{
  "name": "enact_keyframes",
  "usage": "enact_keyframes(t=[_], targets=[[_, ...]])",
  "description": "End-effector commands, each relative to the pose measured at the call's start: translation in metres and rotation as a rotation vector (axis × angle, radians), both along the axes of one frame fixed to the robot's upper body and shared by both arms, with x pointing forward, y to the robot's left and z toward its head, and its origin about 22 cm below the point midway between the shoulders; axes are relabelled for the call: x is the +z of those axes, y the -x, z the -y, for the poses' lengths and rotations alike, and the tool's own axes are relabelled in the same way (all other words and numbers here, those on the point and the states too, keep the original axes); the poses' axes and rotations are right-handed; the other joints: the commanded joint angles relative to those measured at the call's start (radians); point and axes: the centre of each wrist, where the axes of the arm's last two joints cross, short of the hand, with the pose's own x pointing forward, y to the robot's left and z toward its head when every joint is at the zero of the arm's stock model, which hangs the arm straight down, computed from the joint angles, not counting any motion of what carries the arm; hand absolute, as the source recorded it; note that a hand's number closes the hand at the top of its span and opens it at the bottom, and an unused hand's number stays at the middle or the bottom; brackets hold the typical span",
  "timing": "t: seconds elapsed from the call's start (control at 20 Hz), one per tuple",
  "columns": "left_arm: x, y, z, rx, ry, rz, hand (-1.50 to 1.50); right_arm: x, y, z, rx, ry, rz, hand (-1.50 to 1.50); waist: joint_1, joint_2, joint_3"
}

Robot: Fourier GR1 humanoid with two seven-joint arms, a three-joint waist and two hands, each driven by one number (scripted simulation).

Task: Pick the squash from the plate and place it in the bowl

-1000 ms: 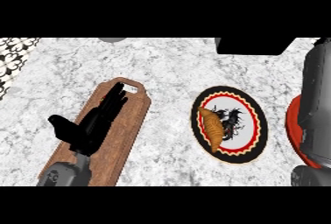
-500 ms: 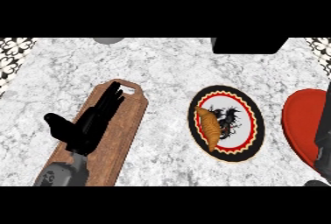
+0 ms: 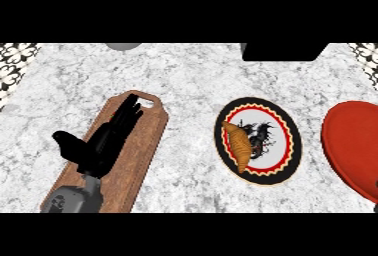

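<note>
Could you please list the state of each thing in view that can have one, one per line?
squash: lying on the plate, not held.
plate: flat on the counter, holding the squash.
bowl: red, at the right edge, partly out of view, nothing seen in it.
cutting board: flat on the counter, under the left hand.
left hand: open, fingers straight, over the cutting board.
right hand: not in view.
</note>
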Motion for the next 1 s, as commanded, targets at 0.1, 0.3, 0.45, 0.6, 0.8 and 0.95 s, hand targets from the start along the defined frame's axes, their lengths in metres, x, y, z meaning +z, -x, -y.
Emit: enact_keyframes(t=[0.1,0.3,0.45,0.6,0.8,0.95], targets=[[-0.003,0.004,-0.005,-0.01,0.008,0.005,0.0,-0.034,0.031,0.024,-0.113,-0.009,0.219,-1.5,0.003,0.0,0.0],[0.008,0.011,-0.007,-0.015,-0.009,0.0,0.0,-0.021,0.03,0.018,-0.073,0.108,0.372,-1.5,0.01,-0.005,0.0],[-0.004,0.001,-0.014,0.012,-0.004,-0.018,0.0,-0.01,0.033,0.005,-0.045,0.321,0.585,-1.5,0.003,0.001,0.0],[0.002,0.002,-0.011,-0.012,0.01,0.006,0.0,0.006,0.035,-0.019,0.044,0.562,0.697,-1.5,0.003,-0.007,-0.002],[0.008,0.001,0.001,-0.015,0.012,0.003,0.0,0.008,0.026,-0.069,0.134,0.668,0.821,-1.5,0.013,-0.007,-0.002],[0.0,0.001,0.006,-0.027,0.006,-0.002,0.0,0.021,0.016,-0.092,0.193,0.736,0.879,-1.5,0.034,-0.001,-0.003]])
